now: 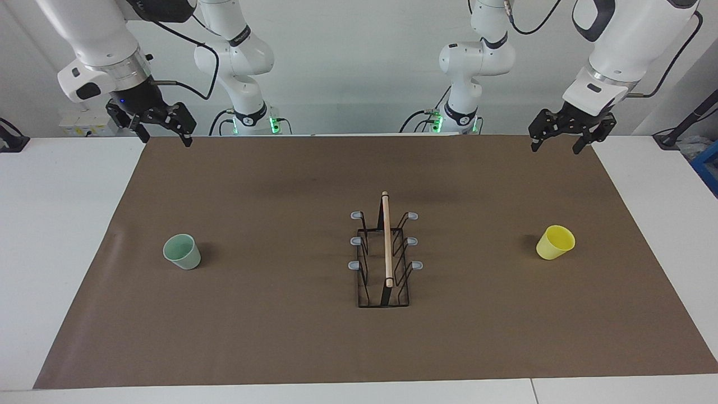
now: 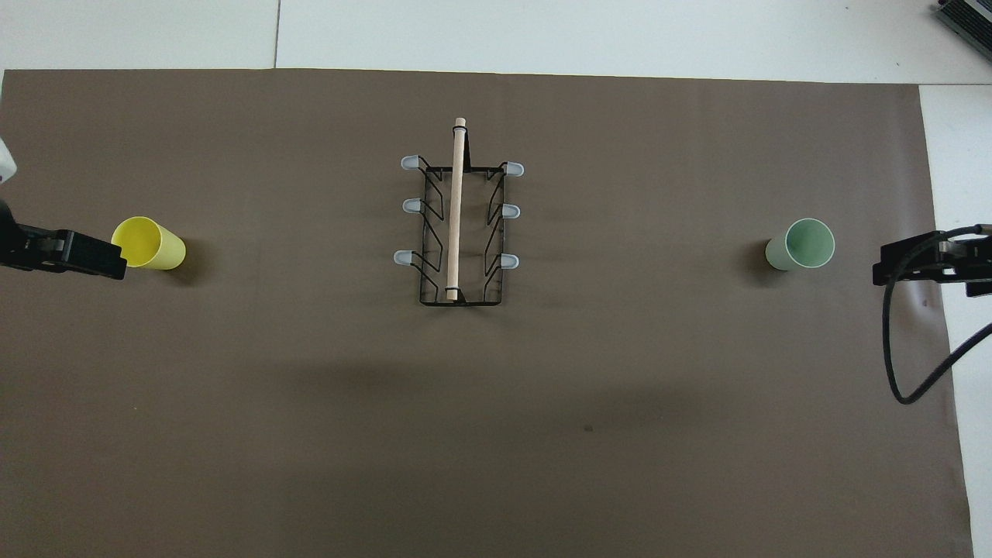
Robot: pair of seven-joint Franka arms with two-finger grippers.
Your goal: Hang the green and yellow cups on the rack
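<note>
The rack point(image 1: 385, 252) stands mid-counter between 2 upright cups: green cup point(image 1: 182, 251) and yellow cup point(image 1: 555, 242). Left hand point(image 1: 562, 145) and right hand point(image 1: 164, 135) hang open (holding nothing).

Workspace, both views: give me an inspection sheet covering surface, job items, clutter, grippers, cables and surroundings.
Surface: brown mat on a white table.
Job's things: green cup upright toward the right arm's end; yellow cup upright toward the left arm's end; rack between them, all six pegs bare.
Clutter: nothing seen.
Grippers: right gripper and left gripper both open, empty, raised over the mat's left and right ends.
Cables: black cable looping from the right arm.
Surroundings: pale wall; blue bin edge off the left arm's end.
</note>
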